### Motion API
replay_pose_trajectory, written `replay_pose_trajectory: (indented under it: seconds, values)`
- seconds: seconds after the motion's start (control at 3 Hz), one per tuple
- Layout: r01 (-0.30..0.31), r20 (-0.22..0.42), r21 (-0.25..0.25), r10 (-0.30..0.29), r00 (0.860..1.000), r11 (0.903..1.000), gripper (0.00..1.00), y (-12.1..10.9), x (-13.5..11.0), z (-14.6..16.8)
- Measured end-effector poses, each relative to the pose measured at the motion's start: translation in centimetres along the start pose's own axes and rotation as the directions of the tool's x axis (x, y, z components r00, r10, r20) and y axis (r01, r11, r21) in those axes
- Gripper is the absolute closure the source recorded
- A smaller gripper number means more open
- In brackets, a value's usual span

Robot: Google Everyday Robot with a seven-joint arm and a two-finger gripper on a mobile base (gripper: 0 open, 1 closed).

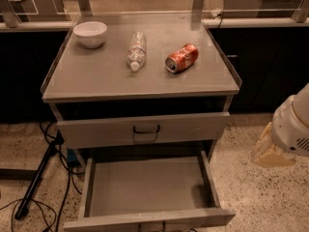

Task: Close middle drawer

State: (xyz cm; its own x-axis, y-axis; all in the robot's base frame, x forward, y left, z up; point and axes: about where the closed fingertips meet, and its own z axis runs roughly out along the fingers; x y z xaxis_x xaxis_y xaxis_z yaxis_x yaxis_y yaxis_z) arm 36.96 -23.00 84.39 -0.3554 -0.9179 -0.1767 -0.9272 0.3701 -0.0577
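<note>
Middle drawer (145,187): stands wide open below the upper drawer (96,129); inside bare grey.
Gripper (268,151): right of the desk (96,76), clear of the drawer; state cannot be told.
Desk top: white bowl (90,33), clear bottle (136,50) and red can (182,58), both lying down.
Writing: none legible.

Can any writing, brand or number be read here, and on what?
No text is readable.
Can: red-and-white print, too blurred to read.
Bottle: label too blurred to read.
Open middle drawer, bowl: no markings seen.
Gripper, at the right edge beside the cabinet: no markings seen.
</note>
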Motion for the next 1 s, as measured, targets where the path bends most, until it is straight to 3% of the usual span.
replay_pose_trajectory:
  seconds: [0.33,1.0]
  values:
    - [-0.021,0.002,-0.019,0.021,1.0,0.9996,1.0,0.9,0.1,0.7]
    - [-0.104,0.057,-0.123,0.112,0.992,0.9869,1.0,6.3,1.2,9.8]
